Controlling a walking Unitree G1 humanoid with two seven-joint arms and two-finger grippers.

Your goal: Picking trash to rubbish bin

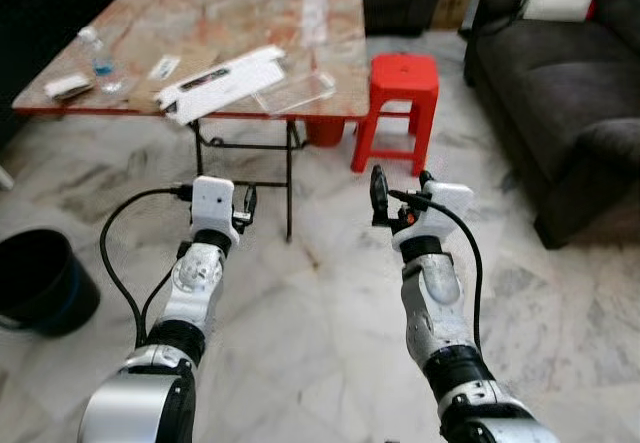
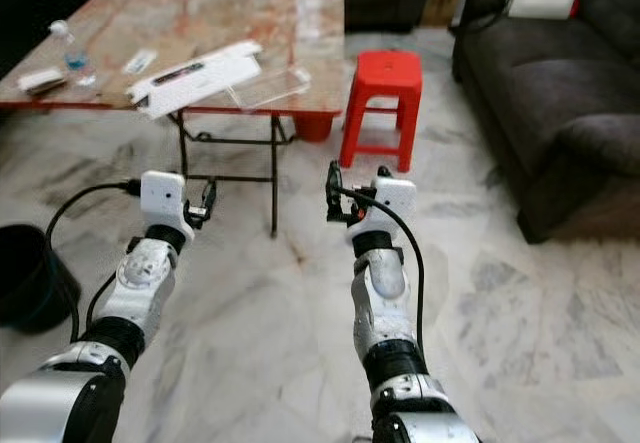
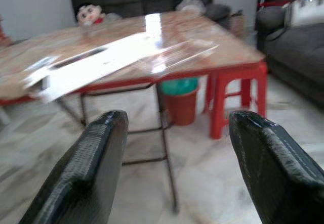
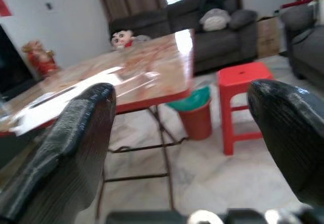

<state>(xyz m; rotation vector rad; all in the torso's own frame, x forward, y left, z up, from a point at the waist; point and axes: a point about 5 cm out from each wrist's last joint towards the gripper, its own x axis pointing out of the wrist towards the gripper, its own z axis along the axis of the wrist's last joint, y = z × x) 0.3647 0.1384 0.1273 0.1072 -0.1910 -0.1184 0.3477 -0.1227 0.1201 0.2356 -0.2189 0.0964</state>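
Observation:
On the folding table [image 1: 210,8] lie a long white flat carton [image 1: 222,83], a clear plastic sheet [image 1: 297,91], a small plastic bottle [image 1: 100,58], a wrapper [image 1: 68,85] and a paper slip [image 1: 163,66]. A black bin [image 1: 40,281] stands on the floor at my left. Both arms are raised before the table's near edge, short of it. My left gripper [image 1: 244,206] is open and holds nothing. My right gripper [image 1: 400,185] is open too, nothing between its fingers [image 4: 76,133].
A red plastic stool [image 1: 398,93] stands by the table's right corner. An orange bucket with a green liner [image 3: 181,100] sits under the table. A dark sofa [image 1: 565,93] runs along the right, and marble floor lies between me and the table.

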